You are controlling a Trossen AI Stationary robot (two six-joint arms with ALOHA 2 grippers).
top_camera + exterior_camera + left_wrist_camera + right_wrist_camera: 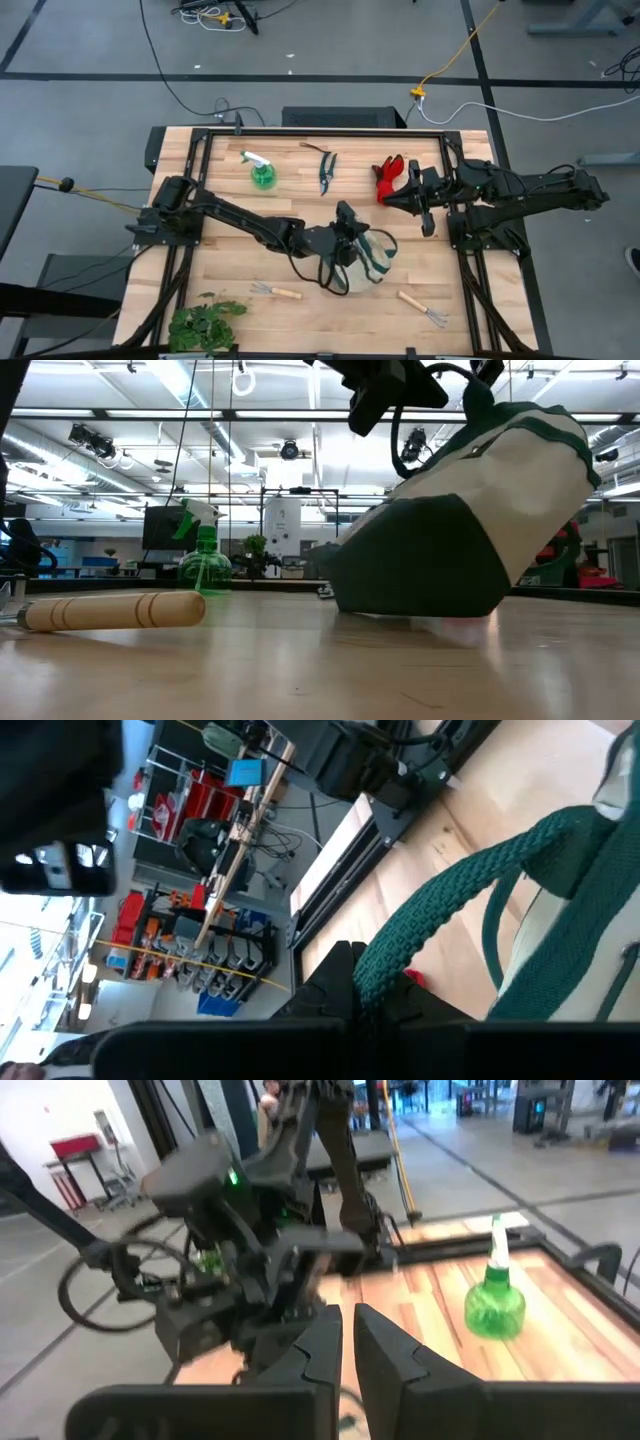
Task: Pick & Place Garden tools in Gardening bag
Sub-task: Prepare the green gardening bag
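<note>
Soft fabric bag [368,262], dark green and cream, tilted up on the wooden table [230,250] near centre. Left gripper [345,232] clamped on its braided green rope handle [450,905]. Right gripper [388,203] nearly closed high above the table; empty. Spray bottle [263,175], shears [327,172] behind; two rakes [275,291] in front.

Grey floor [330,50] (cables [170,80] trailing), bright ceiling lights [190,385], red storage shelves [190,800].
</note>
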